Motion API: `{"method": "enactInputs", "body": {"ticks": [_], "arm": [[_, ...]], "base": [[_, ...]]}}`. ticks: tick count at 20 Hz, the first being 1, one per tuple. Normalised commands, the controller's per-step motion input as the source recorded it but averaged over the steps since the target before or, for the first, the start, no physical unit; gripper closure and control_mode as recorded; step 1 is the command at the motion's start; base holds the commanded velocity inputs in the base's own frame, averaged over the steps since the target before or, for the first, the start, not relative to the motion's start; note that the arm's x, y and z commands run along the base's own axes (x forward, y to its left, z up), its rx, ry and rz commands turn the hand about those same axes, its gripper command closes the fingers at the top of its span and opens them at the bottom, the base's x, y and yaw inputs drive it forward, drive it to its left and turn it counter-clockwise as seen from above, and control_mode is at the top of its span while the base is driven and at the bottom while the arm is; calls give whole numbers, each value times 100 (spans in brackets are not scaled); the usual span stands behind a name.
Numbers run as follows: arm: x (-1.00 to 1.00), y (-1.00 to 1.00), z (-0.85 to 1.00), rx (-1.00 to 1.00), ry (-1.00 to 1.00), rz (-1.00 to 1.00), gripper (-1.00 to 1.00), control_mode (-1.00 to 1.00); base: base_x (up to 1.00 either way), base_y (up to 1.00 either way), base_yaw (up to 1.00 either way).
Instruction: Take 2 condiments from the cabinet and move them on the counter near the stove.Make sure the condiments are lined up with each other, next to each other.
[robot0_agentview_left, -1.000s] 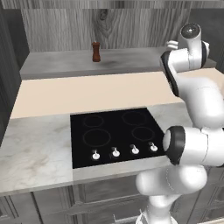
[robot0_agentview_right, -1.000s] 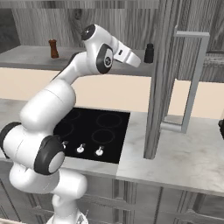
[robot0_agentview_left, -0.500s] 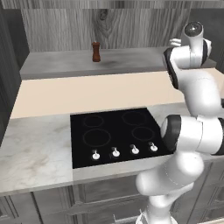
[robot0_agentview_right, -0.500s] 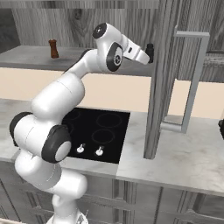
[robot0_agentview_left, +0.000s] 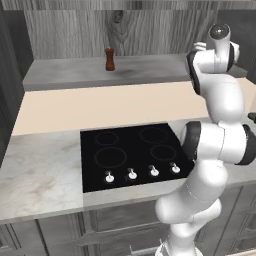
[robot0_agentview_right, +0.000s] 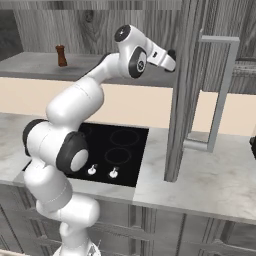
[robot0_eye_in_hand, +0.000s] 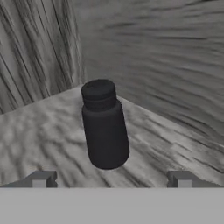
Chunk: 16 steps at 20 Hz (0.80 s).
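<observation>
**Tool reaching toward the black bottle at the back of the cabinet shelf**

The white arm is stretching up and away from the desk (robot0_agentview_left: 40, 170), its hand poking in behind the open cabinet door (robot0_agentview_right: 182, 90) in the right base view. From the hand view, the tool (robot0_eye_in_hand: 111, 180) is sitting with its two tips spread wide apart, gripping nothing. The black shaker bottle (robot0_eye_in_hand: 104, 124) is standing upright on the grey mottled shelf (robot0_eye_in_hand: 39, 140) just ahead, in line with the gap between the tips but not touching either one. It is sitting close to the inner corner where two wood-grain cabinet walls meet. Its ribbed cap and plain body are carrying no label or writing that I can read.

The reddish-brown pepper mill (robot0_agentview_left: 109, 59) is standing upright well toward the left part of the same shelf, close to the knotted back panel (robot0_agentview_left: 120, 30), far apart from the black bottle. It is also showing in the right base view, at the shelf's left end.

The black stove (robot0_agentview_left: 132, 152) is lying flush in the desk below, its four pale knobs lining its front edge; the left base view is showing all four, while in the right base view the arm is covering some. Marbled stone is lying to the stove's left.
</observation>
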Motion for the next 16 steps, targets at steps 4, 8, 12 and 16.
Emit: {"method": "enactInputs", "body": {"ticks": [4, 8, 12, 16], "arm": [[18, -7, 0, 0, 0, 0, -100, -100], [10, -11, -7, 0, 0, 0, -100, -100], [7, -11, -15, 0, 0, 0, -100, -100], [9, -9, -11, 0, 0, 0, -100, -100]], "base": [[0, 0, 0], [0, 0, 0], [0, 0, 0], [0, 0, 0]]}}
